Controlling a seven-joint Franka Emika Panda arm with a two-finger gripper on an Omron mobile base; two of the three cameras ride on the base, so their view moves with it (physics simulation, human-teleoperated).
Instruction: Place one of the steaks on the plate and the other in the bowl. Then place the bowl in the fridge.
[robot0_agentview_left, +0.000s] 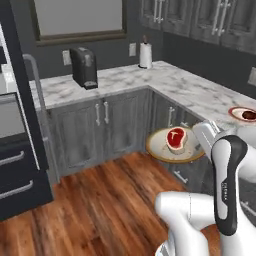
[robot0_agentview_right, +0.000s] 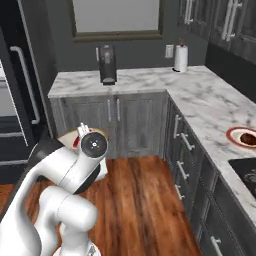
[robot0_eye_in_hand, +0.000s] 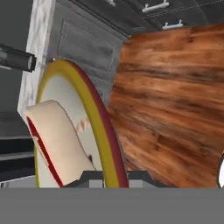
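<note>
The black fridge (robot0_agentview_left: 17, 150) stands well off to the left, across bare wood floor (robot0_agentview_left: 100, 210). The tan bowl (robot0_agentview_left: 176, 146), red steak (robot0_agentview_left: 176, 137) inside, rides level in mid-air, its rim pinched in the closed jaws. On the worktop (robot0_agentview_left: 190, 90), right, the plate (robot0_agentview_left: 244, 114) holds the brown steak (robot0_agentview_left: 248, 115).

Two steaks: one bright red steak (robot0_agentview_left: 176, 137) and one dark brown steak (robot0_agentview_left: 248, 115). One shallow tan bowl (robot0_agentview_left: 161, 150), one orange-rimmed white plate (robot0_agentview_left: 235, 113), one white paper-towel roll (robot0_agentview_left: 145, 55), one dark coffee machine (robot0_agentview_left: 84, 67).
</note>
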